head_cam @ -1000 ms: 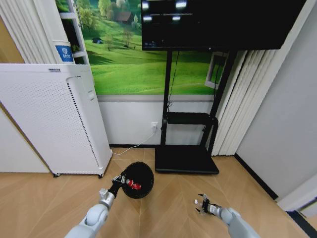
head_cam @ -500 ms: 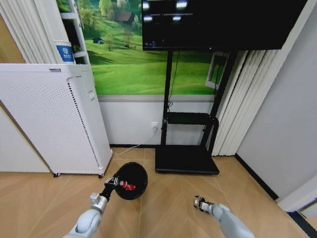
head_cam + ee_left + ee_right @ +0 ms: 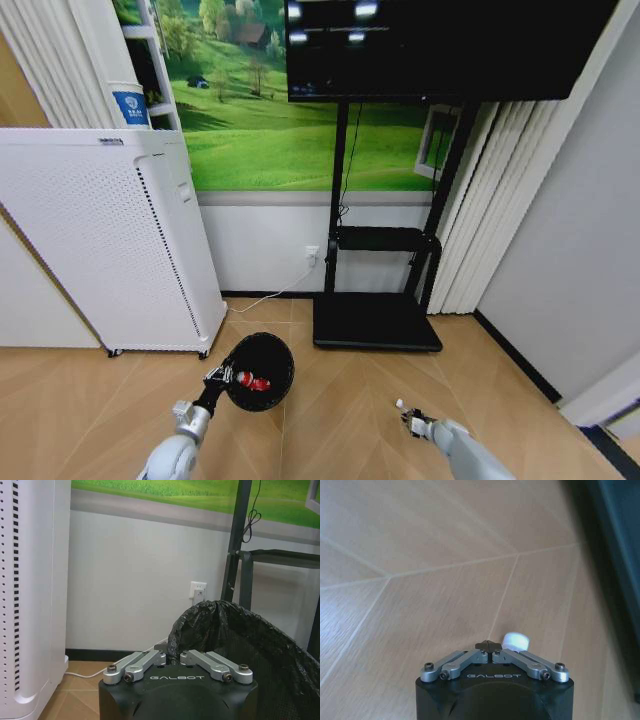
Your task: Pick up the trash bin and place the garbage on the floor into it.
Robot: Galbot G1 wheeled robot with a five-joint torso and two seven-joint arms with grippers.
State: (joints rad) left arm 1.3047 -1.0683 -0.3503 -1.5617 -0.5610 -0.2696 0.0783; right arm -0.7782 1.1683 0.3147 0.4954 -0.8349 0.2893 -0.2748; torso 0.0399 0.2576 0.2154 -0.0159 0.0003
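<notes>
One gripper busy: left gripper point(image 3: 222, 377) pinched shut on trash bin point(image 3: 259, 372) rim, bin tilted off the floor, red garbage point(image 3: 250, 381) inside. Mesh looks light, flexy — rim's the hold. Right gripper point(image 3: 492, 646) closed empty, white-capped piece point(image 3: 515, 641) just past its tips, low nr floor.

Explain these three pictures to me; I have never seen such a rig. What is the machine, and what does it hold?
This is a wheeled robot with two arms. The wide picture comes from its head camera, looking down at the wooden floor. The other two come from cameras on its wrists. The left end effector is shut on the rim of a black bin, and a red piece lies inside. The right end effector hangs low over the floor, fingers shut. A small white piece shows at its tips; it is not gripped.
</notes>
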